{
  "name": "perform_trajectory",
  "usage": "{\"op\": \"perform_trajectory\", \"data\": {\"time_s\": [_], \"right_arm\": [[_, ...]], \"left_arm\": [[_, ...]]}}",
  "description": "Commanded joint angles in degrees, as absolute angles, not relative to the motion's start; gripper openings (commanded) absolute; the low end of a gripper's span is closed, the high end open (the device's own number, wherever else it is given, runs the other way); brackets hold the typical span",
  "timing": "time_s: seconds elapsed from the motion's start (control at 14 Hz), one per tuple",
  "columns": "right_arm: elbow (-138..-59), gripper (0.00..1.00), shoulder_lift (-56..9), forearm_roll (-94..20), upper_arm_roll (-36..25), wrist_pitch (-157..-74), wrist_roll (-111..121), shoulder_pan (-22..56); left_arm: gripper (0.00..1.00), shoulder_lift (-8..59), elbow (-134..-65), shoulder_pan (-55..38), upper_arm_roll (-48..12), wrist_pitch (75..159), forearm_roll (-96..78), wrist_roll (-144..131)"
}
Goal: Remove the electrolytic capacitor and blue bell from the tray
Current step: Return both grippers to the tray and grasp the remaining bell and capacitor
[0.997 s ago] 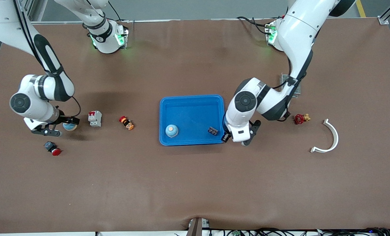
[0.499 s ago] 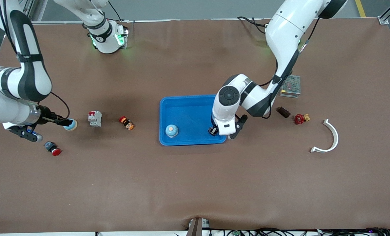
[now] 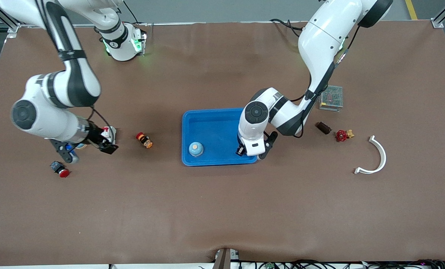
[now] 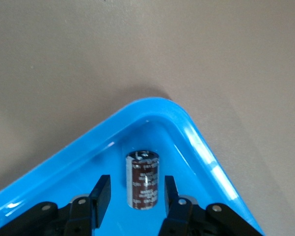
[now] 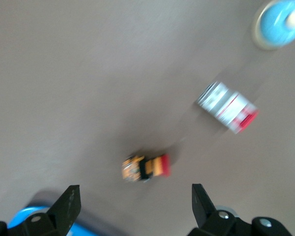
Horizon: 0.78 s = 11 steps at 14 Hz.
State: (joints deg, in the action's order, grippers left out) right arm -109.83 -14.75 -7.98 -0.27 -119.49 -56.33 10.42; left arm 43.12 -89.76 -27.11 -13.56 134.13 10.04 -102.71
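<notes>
A blue tray (image 3: 218,123) sits mid-table with a light blue bell (image 3: 195,148) in it. A brown capacitor (image 4: 143,179) lies in the tray's (image 4: 196,142) corner nearest the front camera and the left arm's end. My left gripper (image 3: 253,148) is low over that corner, open, with its fingers on either side of the capacitor and a gap on each side (image 4: 135,189). A second blue bell (image 5: 279,22) sits on the table near the right arm's end. My right gripper (image 3: 88,149) hangs wide open and empty over it and over the breaker; it also shows in the right wrist view (image 5: 136,199).
A white-and-red circuit breaker (image 3: 108,134) and an orange-and-red button (image 3: 144,140) lie between the second bell and the tray. A red push button (image 3: 60,169) lies nearer the camera. Toward the left arm's end: a brown block (image 3: 323,127), red valve (image 3: 342,135), white curved piece (image 3: 376,157), grey mesh box (image 3: 331,98).
My left gripper moved from beside the tray to over its corner, straddling the capacitor. My right arm rose away from the table bell and moved toward the breaker; that bell stayed put.
</notes>
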Motion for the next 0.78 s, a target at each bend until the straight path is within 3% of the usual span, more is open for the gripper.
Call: {"op": "perform_trajectory", "data": {"time_s": [0.0,0.28,0.36,0.5,0.64,0.71], "right_arm": [[-110.13,1.00,-14.33,-8.96,-0.97,-123.47,-68.07,16.85],[-110.13,1.00,-16.78,-8.88,-1.05,-129.71,-80.75,24.42],[-110.04,1.00,-17.83,-8.88,-1.05,-130.94,-83.12,25.83],[-108.73,1.00,-20.46,-8.70,-1.05,-132.53,-87.60,28.38],[-105.58,1.00,-23.89,-8.35,-1.05,-132.54,-92.44,30.31],[-103.99,1.00,-25.56,-8.18,-1.14,-132.63,-94.46,31.19]], "left_arm": [[0.52,45.26,-87.01,-28.21,-13.18,134.56,10.46,-104.68],[0.52,46.67,-87.01,-28.21,-13.18,135.97,10.55,-104.68],[0.48,46.67,-87.01,-28.21,-13.18,136.05,10.72,-104.68],[0.32,46.67,-87.01,-28.13,-13.18,135.97,10.99,-103.62],[0.00,46.58,-87.01,-28.30,-13.27,135.97,10.99,-103.88],[0.00,46.06,-87.01,-28.47,-13.27,135.97,10.90,-104.06]]}}
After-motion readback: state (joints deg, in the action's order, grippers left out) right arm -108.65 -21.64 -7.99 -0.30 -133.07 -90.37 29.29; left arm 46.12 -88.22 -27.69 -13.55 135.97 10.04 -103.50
